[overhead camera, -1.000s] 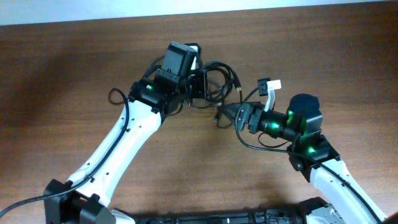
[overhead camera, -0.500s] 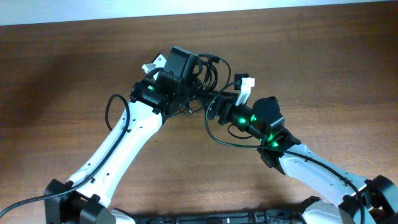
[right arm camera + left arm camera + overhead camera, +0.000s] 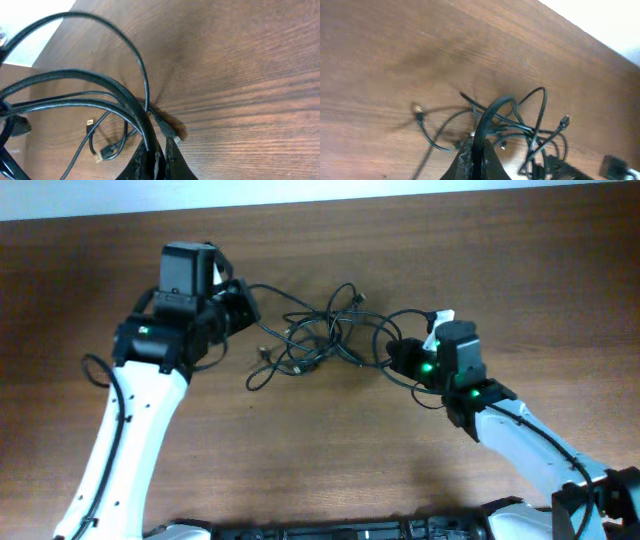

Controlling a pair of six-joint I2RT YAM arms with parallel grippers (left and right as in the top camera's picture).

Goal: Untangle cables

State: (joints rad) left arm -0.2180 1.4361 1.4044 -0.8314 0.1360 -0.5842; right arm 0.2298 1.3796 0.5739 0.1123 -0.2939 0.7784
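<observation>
Plainly, everything turned on one left-to-right line

Between the two arms, a loose knot of thin black cables (image 3: 320, 335) lay on the brown wooden table (image 3: 330, 460), with its long axis running left to right. The left gripper (image 3: 243, 304) was pinched shut on a strand at the knot's left end, and the left wrist view confirmed a black loop clamped there. The right gripper (image 3: 396, 358) was closed on a strand at the right end. Neither arm looked clearly nearer the dense middle, so any further separation would likely need opposed pulls along that axis
</observation>
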